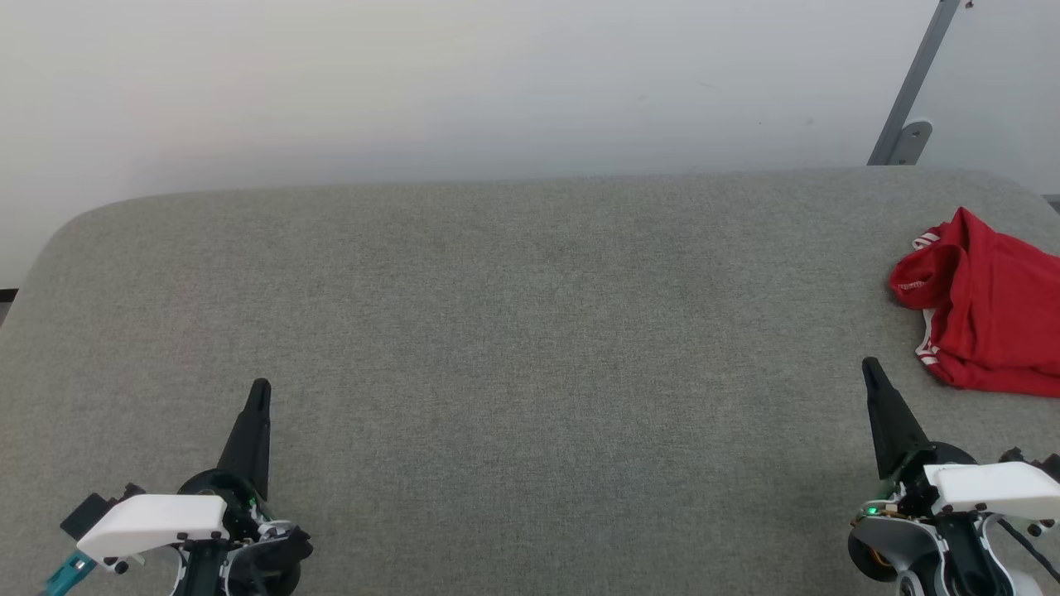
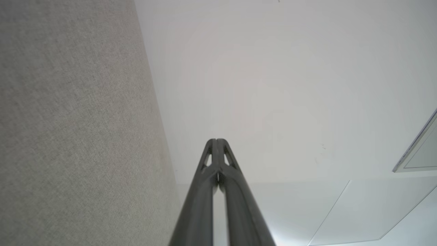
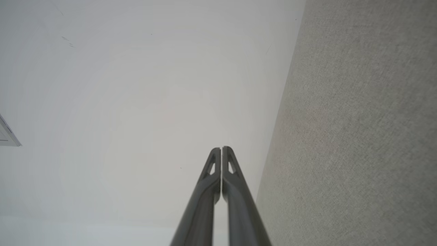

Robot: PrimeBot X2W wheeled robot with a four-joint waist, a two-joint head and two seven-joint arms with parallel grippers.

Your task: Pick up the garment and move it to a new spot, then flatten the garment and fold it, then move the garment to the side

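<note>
Garment (image 1: 990, 319) is lying folded in a red bundle at the right side of the grey table (image 1: 530, 331), running off the head view's edge, with striped trim showing. Left gripper (image 1: 259, 389) is pointing forward over the near left, fingers pressed together, holding nothing. Right gripper (image 1: 869, 366) is pointing forward at the near right, likewise pressed together and empty, its tip near the garment but apart from it.

Matt, coarse-woven grey cloth tabletop (image 1: 530, 331); soft red cloth garment (image 1: 994, 323) at 3 o'clock; smooth matt black plastic gripper fingers (image 1: 248, 439); grey metal strut (image 1: 917, 83) at 1 o'clock.
</note>
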